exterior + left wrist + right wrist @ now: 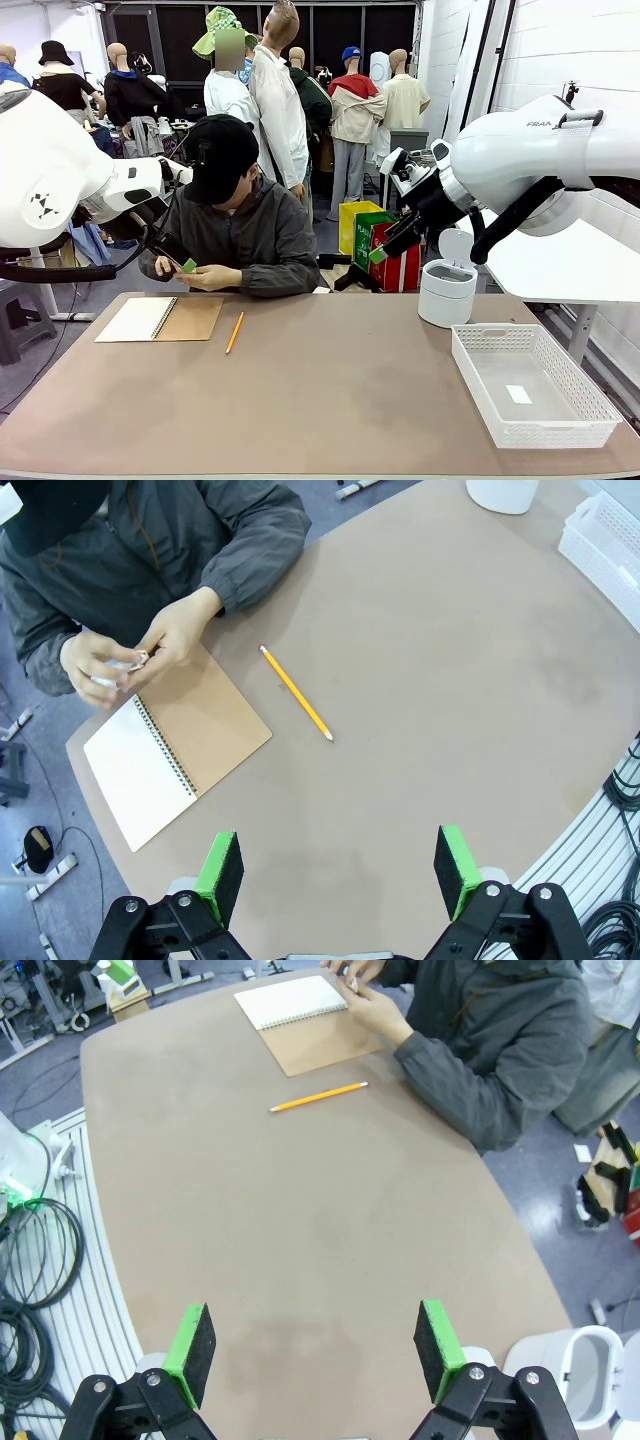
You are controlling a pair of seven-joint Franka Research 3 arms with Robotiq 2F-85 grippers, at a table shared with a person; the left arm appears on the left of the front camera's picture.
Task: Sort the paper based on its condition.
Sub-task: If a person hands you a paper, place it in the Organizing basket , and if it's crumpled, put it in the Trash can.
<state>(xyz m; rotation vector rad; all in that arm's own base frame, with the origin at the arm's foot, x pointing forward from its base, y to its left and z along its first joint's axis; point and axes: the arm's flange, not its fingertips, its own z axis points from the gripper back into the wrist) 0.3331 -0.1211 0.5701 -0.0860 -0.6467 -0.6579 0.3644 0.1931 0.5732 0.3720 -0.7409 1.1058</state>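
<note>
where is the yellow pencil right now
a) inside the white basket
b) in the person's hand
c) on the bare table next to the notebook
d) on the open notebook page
c: the pencil lies flat on the bare table, just to the right of the notebook in the front view, with a gap between the two.

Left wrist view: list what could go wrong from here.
1. The white paper is bunched small inside the person's hands; taking it risks pinching skin.
2. The pencil lies loose between the open left fingers and those hands; a reach could sweep it off.
3. The white bin and basket stand close together; a drop may land in the wrong one.
</note>
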